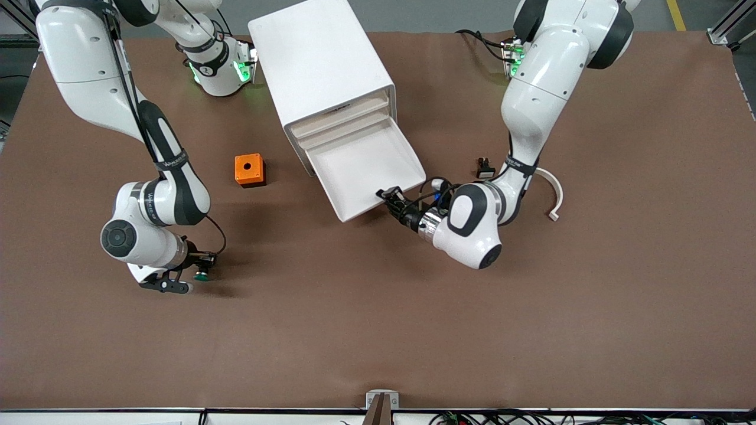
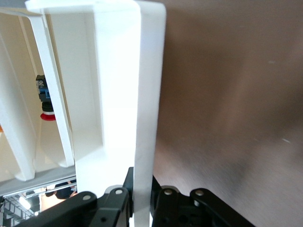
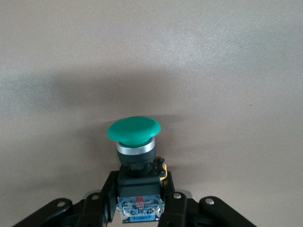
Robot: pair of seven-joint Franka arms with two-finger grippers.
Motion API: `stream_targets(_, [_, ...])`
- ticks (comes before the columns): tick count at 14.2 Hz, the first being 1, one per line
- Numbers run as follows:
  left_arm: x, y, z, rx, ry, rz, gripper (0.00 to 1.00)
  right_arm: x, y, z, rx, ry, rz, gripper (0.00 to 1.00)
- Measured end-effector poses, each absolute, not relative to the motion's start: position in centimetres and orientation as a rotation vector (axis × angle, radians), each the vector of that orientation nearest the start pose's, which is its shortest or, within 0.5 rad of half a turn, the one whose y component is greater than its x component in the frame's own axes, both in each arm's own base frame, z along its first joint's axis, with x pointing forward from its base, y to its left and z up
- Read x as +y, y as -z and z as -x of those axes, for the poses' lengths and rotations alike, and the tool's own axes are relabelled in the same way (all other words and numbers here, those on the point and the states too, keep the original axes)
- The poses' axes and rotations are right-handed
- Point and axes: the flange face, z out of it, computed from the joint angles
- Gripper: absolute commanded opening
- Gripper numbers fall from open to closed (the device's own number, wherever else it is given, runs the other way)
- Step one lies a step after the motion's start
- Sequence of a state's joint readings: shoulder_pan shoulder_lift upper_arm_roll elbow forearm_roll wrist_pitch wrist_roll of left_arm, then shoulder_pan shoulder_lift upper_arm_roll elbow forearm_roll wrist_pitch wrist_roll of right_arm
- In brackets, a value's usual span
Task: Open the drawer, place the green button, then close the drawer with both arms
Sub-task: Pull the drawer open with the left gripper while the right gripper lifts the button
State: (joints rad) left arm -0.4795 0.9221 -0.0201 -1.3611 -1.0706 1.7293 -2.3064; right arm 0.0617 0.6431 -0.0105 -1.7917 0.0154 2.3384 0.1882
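One button (image 3: 134,131) in play: green cap, body clamped between right gripper (image 1: 198,267) fingers, low over bare table toward right arm's end, well apart from drawer (image 1: 366,171). Drawer pulled out of cabinet (image 1: 322,59), looks empty; left gripper (image 2: 142,198) pinched on its front wall. Risks: grip sits low on body, so button could tilt or slip in carry; left arm tugging front could shift drawer under drop
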Motion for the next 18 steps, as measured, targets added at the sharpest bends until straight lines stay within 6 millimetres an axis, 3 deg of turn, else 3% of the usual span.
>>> stream_targets(2, [-39.5,-16.9,-58.2,2.69,1.716,-1.197,1.0,3.5,-18.7,-64.3,0.226,-0.182,3.137,0.28])
stream_targets(4, [-38.5,-17.1,-59.2,2.675,1.673,-1.198,1.0,4.0,-20.5,-64.7,0.215,-0.221,3.138,0.28])
stream_targets(8, [-36.9,-19.4,-61.9,2.613,1.561,-1.273,1.0,6.3,-27.5,-64.9,0.168,-0.363,3.141,0.28])
stream_targets(10, [-35.3,-21.2,-63.6,2.617,1.427,-1.335,1.0,7.7,-31.2,-64.6,0.242,-0.435,3.145,0.28])
stream_targets(14, [-30.7,-27.2,-66.4,2.648,1.012,-1.533,1.0,14.3,-36.6,-62.7,0.438,-0.507,3.176,0.28])
stream_targets(16, [-29.0,-30.6,-67.0,2.647,0.829,-1.611,1.0,18.1,-38.1,-61.2,0.515,-0.506,3.2,0.28])
stream_targets(18, [-27.4,-33.6,-67.4,2.548,0.599,-1.822,1.0,22.3,-38.9,-59.4,0.671,-0.491,3.212,0.28])
